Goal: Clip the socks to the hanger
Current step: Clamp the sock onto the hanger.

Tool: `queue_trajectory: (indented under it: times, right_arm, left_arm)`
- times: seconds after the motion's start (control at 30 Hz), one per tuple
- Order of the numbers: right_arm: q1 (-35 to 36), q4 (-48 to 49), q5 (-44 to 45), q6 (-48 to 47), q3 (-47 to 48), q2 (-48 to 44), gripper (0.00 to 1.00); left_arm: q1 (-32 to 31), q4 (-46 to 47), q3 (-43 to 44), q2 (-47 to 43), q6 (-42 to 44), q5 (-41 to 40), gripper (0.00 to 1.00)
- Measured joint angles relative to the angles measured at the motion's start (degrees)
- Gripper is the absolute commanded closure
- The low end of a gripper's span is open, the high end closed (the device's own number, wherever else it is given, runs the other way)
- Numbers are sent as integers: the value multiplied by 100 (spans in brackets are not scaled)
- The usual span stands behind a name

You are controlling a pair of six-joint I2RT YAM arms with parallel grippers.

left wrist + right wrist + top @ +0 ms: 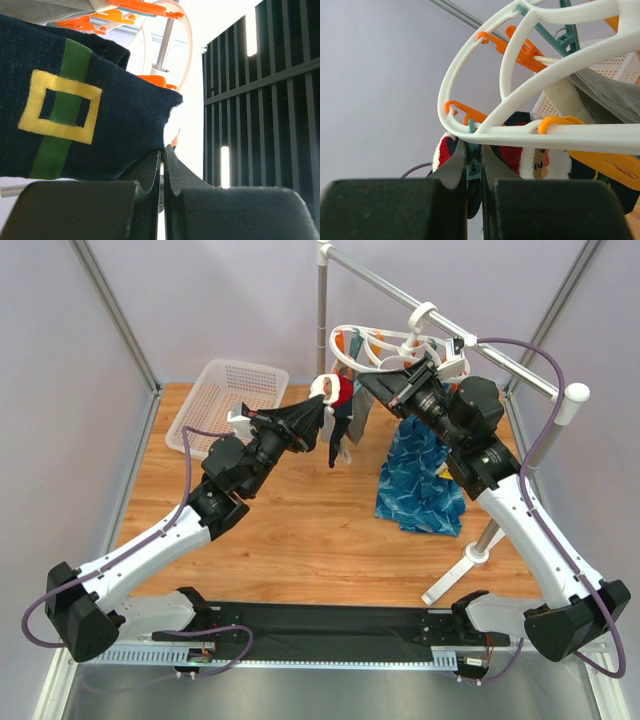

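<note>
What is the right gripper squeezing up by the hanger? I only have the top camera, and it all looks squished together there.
Observer: The right wrist camera shows the right gripper shut on a little green peg, just under the white rim of the hanger.
Operator: Is the dark sock by the other arm plain?
Observer: No. In the left wrist camera the sock is dark navy with a yellow square over a green stripe.
Operator: Is the left gripper really holding it?
Observer: It looks so. The left gripper has its fingers pressed shut, and the sock's edge runs right into their tips.
</note>
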Motion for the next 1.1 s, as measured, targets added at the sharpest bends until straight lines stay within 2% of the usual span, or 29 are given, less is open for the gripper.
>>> queue_trajectory:
  times: [0.43,0.57,0.73,0.87,1.0,1.1]
  right_arm:
    - [0,83,-20,107,-9,-2,100]
    - [0,81,-20,114,-11,-15,96]
    - [0,74,-22,131,-11,-37,84]
    - [0,72,-22,129,-11,-37,78]
    - [0,33,-26,109,-9,-44,59]
    - [0,-37,-22,85,-9,-72,55]
  left_arm:
    - [-22,13,2,31,28,-63,100]
    - [-22,-24,2,31,44,-83,100]
    - [-22,-35,2,31,48,-103,100]
    - [-22,-48,2,31,66,-118,100]
    - [-22,-72,2,31,68,-122,100]
    - [-22,-87,2,31,74,-122,100]
